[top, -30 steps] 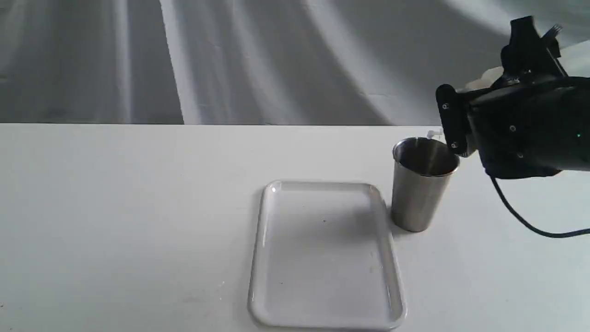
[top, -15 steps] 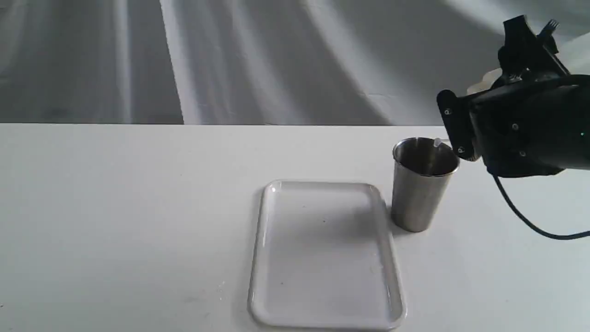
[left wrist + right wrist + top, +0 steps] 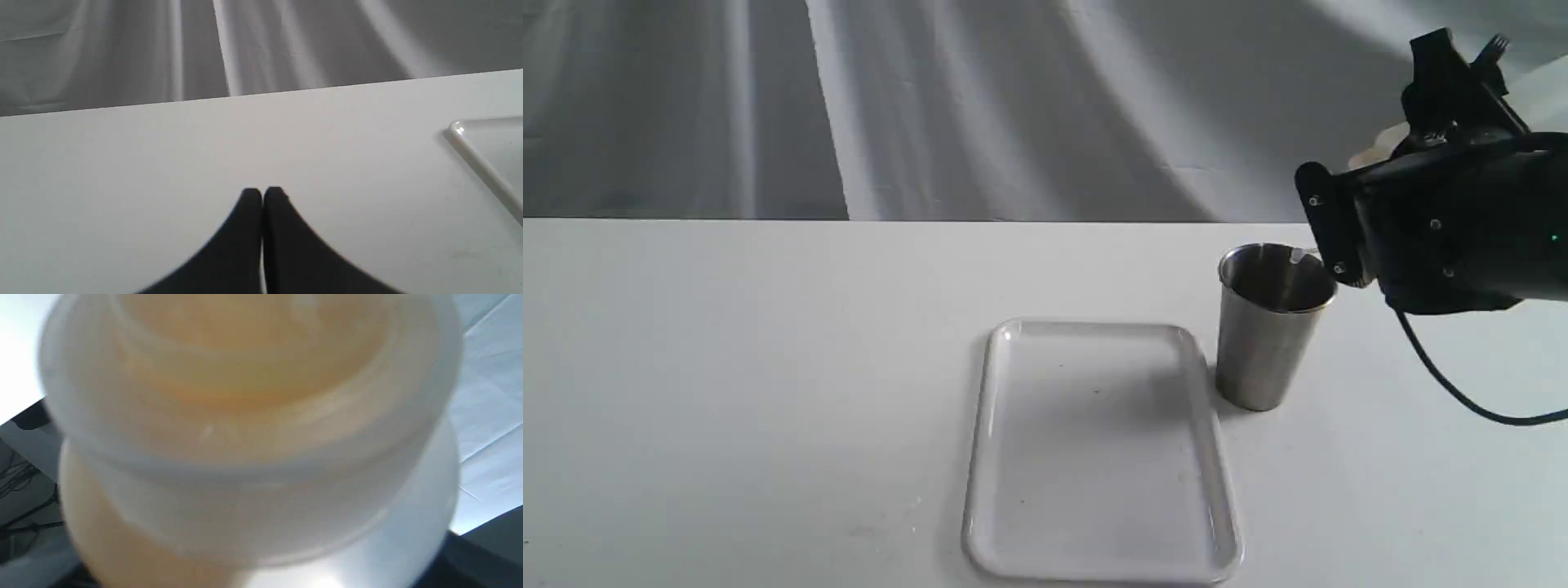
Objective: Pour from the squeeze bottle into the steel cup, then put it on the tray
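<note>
The squeeze bottle (image 3: 253, 428) fills the right wrist view, translucent white with amber liquid inside. My right gripper (image 3: 1339, 224) is shut on it and holds it tipped over, right of the steel cup (image 3: 1262, 351). The arm hides most of the bottle in the exterior view. Its nozzle tip (image 3: 1296, 256) shows, just over the cup's far rim, and part of its pale body above the arm. The cup stands upright on the table, close to the far right corner of the white tray (image 3: 1094, 457), which holds nothing. My left gripper (image 3: 262, 195) is shut on nothing, low over the bare table left of the tray's rim (image 3: 482, 165).
A black cable (image 3: 1445, 384) hangs from the right arm down to the table right of the cup. A draped grey cloth (image 3: 1013, 106) backs the white table (image 3: 727, 367). The left arm is out of the exterior view.
The right arm tilted further and the nozzle dropped from behind the cup's rim to just over its mouth. Over the last half second it barely moved. Cup and tray stayed put.
</note>
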Controlling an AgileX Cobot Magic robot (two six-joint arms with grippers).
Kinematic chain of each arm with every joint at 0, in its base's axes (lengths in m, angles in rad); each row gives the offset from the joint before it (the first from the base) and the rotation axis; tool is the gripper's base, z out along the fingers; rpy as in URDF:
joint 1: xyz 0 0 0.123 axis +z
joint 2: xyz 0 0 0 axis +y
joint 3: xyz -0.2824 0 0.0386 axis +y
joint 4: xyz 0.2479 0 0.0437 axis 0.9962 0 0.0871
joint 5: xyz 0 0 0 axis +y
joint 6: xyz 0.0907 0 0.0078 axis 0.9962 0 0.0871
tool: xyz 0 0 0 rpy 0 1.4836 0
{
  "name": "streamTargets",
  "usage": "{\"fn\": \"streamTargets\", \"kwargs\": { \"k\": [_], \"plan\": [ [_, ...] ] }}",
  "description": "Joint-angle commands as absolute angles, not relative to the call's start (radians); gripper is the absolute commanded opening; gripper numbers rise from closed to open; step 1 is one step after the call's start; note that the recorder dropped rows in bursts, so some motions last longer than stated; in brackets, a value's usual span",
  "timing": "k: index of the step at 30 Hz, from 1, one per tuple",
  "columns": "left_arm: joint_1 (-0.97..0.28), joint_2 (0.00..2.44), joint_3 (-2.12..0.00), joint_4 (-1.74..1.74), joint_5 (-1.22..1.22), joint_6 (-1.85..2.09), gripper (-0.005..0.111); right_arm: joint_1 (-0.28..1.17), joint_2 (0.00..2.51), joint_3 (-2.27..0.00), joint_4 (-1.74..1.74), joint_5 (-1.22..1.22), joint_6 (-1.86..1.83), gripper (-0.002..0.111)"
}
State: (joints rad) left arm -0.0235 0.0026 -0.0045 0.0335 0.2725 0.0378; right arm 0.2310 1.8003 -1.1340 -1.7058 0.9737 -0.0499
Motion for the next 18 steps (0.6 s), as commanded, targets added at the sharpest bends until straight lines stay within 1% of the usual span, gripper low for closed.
{"fn": "streamTargets", "kwargs": {
  "k": [1, 18],
  "plan": [
    [-0.022, 0.0, 0.0, 0.033, 0.266, 0.033, 0.0, 0.232, 1.782, -1.142, -1.744, 0.98, -0.061, 0.008],
    [-0.022, 0.0, 0.0, 0.033, 0.266, 0.034, 0.0, 0.232, 1.782, -1.142, -1.744, 0.98, -0.088, 0.008]
  ]
}}
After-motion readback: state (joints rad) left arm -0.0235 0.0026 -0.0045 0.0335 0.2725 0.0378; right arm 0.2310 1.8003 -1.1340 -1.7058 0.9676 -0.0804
